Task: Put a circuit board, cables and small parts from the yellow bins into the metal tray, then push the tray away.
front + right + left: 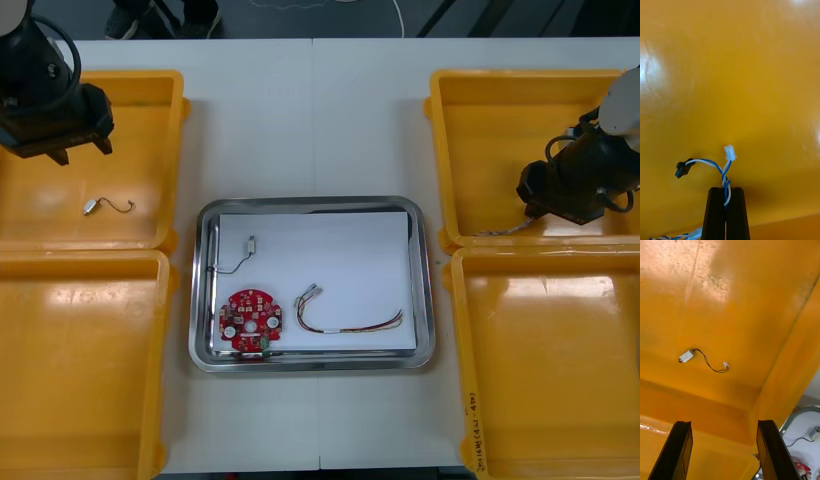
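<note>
At the light counter (310,110), the right arm reaches in from the side and slants down into the far yellow bin on the right (500,110), its dark wrist low over the bin's near inner corner. The right gripper (726,190) has its jaws pressed together on a twisted blue and white cable (724,170). The strand runs up from between them and forks to a white plug and a black plug just above the bin floor. We cannot tell whether the cable has left the floor. In the front view a length of it lies along the bin's near wall.

Across the counter, the left arm hangs over the far yellow bin on the left (140,95), wrist pointed down. The left gripper (723,424) holds nothing, its jaws standing wide apart. On the bin floor beyond them lies a small metal part (687,356) trailing a thin black wire.

Between the bins sits the metal tray (315,203), white inside. We see three things in it:
- a round red circuit board (251,320) at its near left corner;
- a red and yellow cable (350,322) curved just to the board's right;
- a second small metal part (251,244), with a black wire, farther back on the left.

The two near yellow bins, the near left bin (80,370) and the near right bin (550,370), flank the tray.
</note>
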{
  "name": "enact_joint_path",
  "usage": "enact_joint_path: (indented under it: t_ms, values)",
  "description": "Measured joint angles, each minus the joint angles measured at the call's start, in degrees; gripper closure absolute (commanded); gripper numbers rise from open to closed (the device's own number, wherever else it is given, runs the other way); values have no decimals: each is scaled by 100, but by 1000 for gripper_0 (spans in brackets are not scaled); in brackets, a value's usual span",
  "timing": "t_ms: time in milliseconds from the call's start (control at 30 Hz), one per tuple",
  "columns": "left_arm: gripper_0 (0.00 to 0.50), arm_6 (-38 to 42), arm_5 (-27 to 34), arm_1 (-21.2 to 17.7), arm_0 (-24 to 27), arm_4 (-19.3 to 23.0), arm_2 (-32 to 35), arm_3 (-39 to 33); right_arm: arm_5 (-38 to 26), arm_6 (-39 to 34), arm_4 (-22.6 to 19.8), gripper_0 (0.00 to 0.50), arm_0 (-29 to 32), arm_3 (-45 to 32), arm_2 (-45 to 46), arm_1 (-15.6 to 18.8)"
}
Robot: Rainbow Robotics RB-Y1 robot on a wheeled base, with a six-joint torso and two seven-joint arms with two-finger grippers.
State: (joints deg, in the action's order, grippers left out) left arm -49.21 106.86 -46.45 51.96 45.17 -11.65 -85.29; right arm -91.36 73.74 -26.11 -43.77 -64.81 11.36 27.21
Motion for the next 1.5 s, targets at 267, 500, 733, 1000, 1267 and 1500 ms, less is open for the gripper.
enact_joint_path:
  t_ms: [267, 500, 733, 1000, 1267, 1500]
  values:
    - [0, -2074, -410, -26, 2, 10, 0, 884, 74, 5, 256, 500, -247, 0, 2, 116]
    - [0, -2519, -831, -26, 2, 48, 0, 1477, 679, 11, 670, 500, -322, 23, 3, 153]
    - [0, -2617, -1417, -26, 3, 121, -71, 2128, 1351, 11, 656, 500, -338, 609, 3, 153]
    - [0, -4033, -1866, -26, -36, 240, -178, 2283, 1674, 11, 640, 500, -386, 932, 3, 153]
    - [0, -4087, -2022, -25, -229, 246, -178, 2282, 1670, 11, 631, 500, -413, 949, 3, 153]
    - [0, -4087, -2202, -25, -416, 245, -178, 2282, 1390, 11, 629, 57, -462, 952, 8, 153]
